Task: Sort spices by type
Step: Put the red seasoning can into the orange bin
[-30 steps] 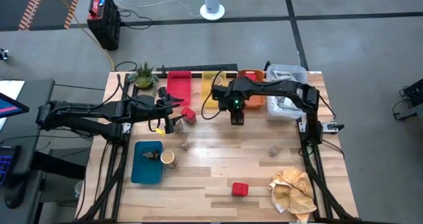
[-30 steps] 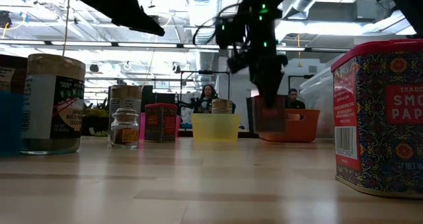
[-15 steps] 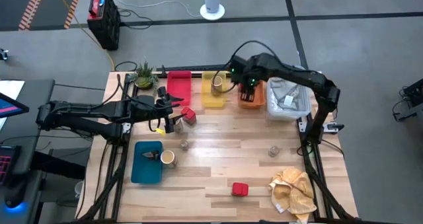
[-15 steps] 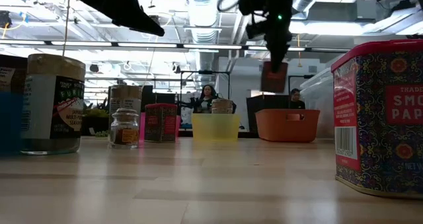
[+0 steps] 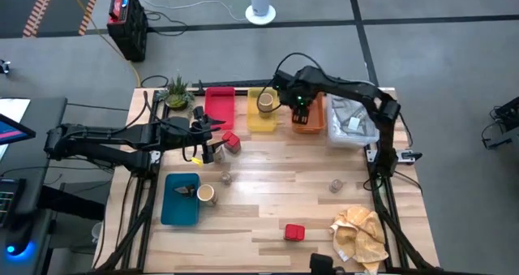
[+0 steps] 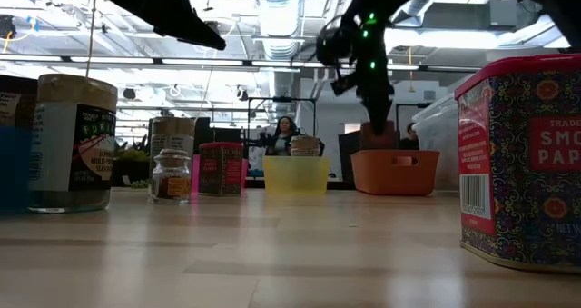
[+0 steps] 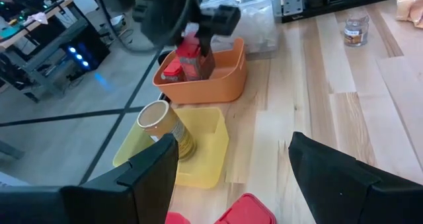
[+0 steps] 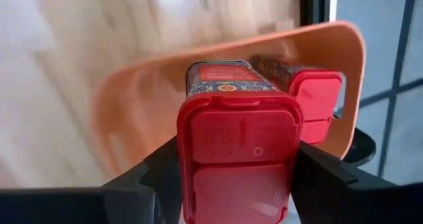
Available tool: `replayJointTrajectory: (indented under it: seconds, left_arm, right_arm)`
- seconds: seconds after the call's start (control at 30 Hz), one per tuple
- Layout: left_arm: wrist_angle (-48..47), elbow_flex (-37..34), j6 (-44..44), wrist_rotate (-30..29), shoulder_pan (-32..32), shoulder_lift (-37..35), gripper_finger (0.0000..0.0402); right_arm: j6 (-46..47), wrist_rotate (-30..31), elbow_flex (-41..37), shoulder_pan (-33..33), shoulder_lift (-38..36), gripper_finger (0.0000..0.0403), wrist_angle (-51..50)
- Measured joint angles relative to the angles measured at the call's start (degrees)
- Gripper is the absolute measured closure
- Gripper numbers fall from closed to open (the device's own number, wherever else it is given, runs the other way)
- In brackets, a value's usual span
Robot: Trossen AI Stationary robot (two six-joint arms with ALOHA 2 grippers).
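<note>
While the right gripper (image 8: 234, 184) clamps a red boxy spice tin (image 8: 238, 151) just above the orange plastic bin (image 8: 330, 85), an off-centre release could tip it onto the 1 tin (image 8: 317, 98) already inside; farther off, the left gripper (image 7: 228, 178) hangs open.

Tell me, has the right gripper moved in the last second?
Yes. In the high view the right gripper, shut on a red tin, went from the bare wood in front of the trays back over the orange tray.
</note>
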Motion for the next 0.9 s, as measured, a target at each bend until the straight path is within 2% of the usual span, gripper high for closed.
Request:
replayJointTrajectory:
  seconds: [0.23,0.53,0.9]
  left_arm:
    - [-0.2,0.0,-0.1,0.0,0.0,0.0,0.0125]
    - [-1.1,0.0,-0.6,0.0,0.0,0.0,0.0125]
    - [-2.0,0.0,-1.9,0.0,0.0,0.0,0.0125]
  right_arm:
    - [-0.1,5.5,0.0,-2.0,4.3,0.0164,0.5]
    - [0.0,5.7,0.0,-3.5,5.3,0.0160,2.0]
    - [0.1,4.9,0.0,-3.5,5.3,0.0096,3.8]
